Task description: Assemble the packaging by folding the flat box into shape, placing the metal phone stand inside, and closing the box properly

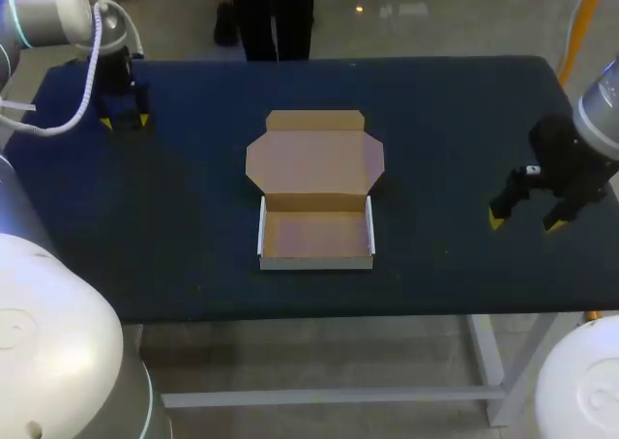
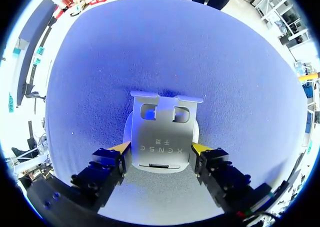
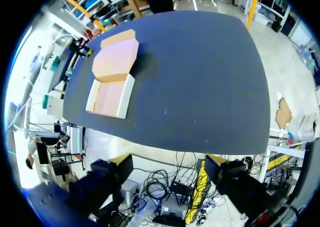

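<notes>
Box (image 1: pixel 316 236) sat mid-counter (image 1: pixel 455 120), toward the near edge, folded up into a shallow tray with white outer walls and a brown inside, nothing in it. Lid (image 1: pixel 315 163) was open, laid back flat on the counter on the far side of the tray, angled corners out to both sides, tuck flap (image 1: pixel 315 121) at its far end. Right tool (image 1: pixel 525 223) hung over the counter near the right edge, well apart from the box, level with the tray; yellow tips spread wide, holding nothing. In the right wrist view the box lay far ahead of that tool and off to one side, tray nearer, lid beyond. Left tool (image 1: pixel 124 122) was down at the far left corner of the counter, well apart from the box. In the left wrist view the stand (image 2: pixel 161 132), grey metal with two cutouts and a bent lip at its far end, lay on the counter between the yellow tips; both tips looked pressed against its side edges, so the left tool was closed on the stand.
</notes>
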